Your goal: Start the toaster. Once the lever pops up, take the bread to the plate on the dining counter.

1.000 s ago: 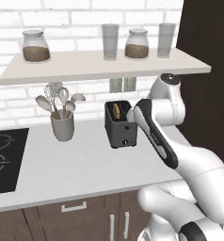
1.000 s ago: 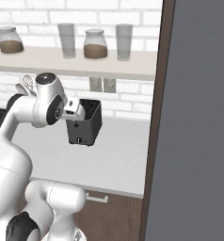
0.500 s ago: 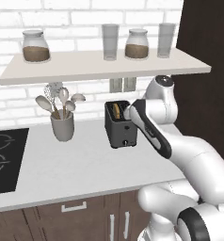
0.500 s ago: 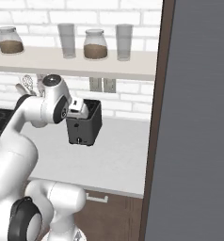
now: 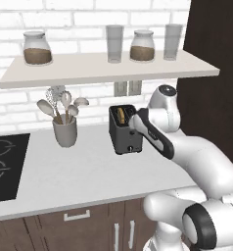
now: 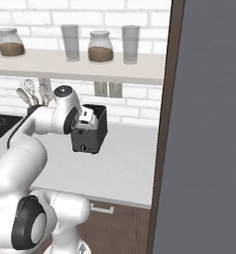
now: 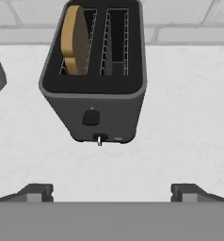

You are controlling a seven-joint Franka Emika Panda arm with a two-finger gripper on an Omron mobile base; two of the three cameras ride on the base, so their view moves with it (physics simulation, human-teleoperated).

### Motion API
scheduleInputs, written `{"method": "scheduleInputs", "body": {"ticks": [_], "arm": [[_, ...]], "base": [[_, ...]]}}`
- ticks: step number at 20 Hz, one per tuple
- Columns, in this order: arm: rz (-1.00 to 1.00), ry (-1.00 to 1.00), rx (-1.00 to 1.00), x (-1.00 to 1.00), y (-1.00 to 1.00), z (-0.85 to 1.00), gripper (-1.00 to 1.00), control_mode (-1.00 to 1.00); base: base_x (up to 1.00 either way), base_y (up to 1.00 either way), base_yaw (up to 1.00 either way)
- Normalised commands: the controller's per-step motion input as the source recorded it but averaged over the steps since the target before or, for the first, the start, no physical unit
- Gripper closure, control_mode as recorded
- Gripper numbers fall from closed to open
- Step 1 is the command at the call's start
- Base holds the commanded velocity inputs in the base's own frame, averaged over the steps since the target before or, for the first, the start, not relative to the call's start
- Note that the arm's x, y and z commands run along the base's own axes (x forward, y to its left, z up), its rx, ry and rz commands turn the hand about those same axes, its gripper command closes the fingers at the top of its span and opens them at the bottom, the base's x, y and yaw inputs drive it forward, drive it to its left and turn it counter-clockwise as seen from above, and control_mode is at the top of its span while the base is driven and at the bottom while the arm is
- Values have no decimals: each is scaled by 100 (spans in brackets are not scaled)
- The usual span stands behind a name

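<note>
My pincer (image 7: pixel 112 190) hangs wide open, empty, in front of the toaster (image 7: pixel 96 75). Descending off-line, I risk pressing the knob (image 7: pixel 99 139) instead of the lever (image 7: pixel 91 117).

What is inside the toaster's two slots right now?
The toaster holds one bread slice standing in its left slot in the hand view; the right slot looks empty. The slice's lower part is hidden in the slot.

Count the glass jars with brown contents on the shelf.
2: left jar at the shelf's left end; right jar between two empty glasses. None seem hidden.
</note>
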Motion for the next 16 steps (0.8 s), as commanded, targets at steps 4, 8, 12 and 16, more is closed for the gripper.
{"method": "scheduleInputs", "body": {"ticks": [4,8,12,16], "arm": [[0,0,0,12,-6,-37,-100,-100],[-1,0,0,18,0,-19,-100,-100],[-4,0,0,36,0,0,-100,-100],[-3,0,0,35,0,-1,-100,-100]], "base": [[0,0,0],[0,0,0],[0,0,0],[0,0,0]]}}
